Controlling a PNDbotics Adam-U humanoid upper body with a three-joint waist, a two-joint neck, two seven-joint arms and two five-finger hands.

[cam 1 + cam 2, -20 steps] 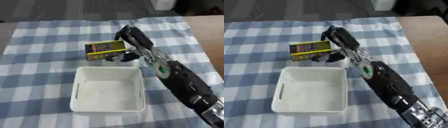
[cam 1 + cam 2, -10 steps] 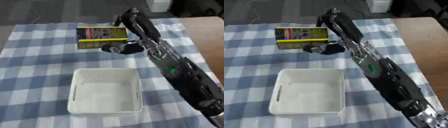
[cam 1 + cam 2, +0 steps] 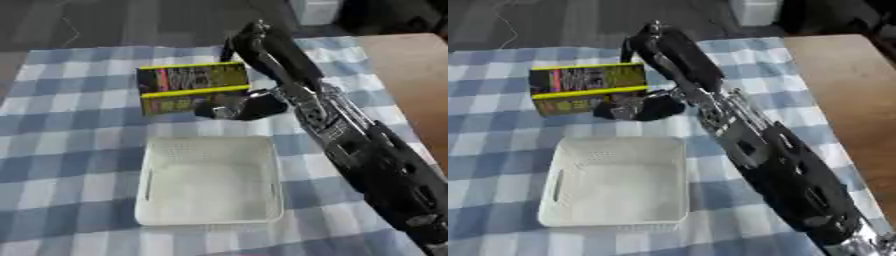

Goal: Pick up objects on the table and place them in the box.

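Note:
My right hand (image 3: pixel 249 102) holds a yellow and black packet (image 3: pixel 188 87) in the air, fingers curled over its right end and thumb under it. The packet hangs level, above the far edge of the white plastic basket (image 3: pixel 210 220). The basket stands on the blue and white checked cloth (image 3: pixel 52 150) and nothing shows inside it. My right arm runs from the lower right corner up to the hand. My left hand is in neither view.
Bare brown tabletop (image 3: pixel 411 75) lies to the right of the cloth. A white box shape (image 3: pixel 313 10) stands beyond the table's far edge. Dark floor lies behind.
The hand lifted the packet off the cloth beside the basket, raised it high, and now it has come nearer the basket's far edge. The camera view barely shifted.

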